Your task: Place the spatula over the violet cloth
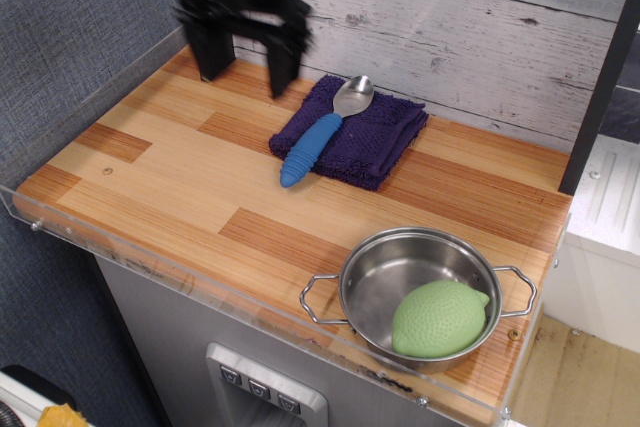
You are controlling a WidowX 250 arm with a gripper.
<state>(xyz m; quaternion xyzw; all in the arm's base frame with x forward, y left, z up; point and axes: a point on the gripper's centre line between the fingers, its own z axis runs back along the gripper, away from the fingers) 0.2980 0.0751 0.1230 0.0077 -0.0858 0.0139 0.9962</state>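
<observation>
Now spatula (325,133) lies diagonally on violet cloth (375,137), handle tip overhanging toward table's front edge. Gripper (245,42) hangs blurred near back-left corner, fingers spread, empty.

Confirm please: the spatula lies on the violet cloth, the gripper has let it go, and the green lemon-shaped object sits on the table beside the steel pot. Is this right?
Not quite. The green lemon-shaped object sits inside the steel pot, not beside it, as observation.image shows. The rest holds: the spatula lies on the violet cloth, its handle tip past the edge, and the gripper is clear of it.
</observation>
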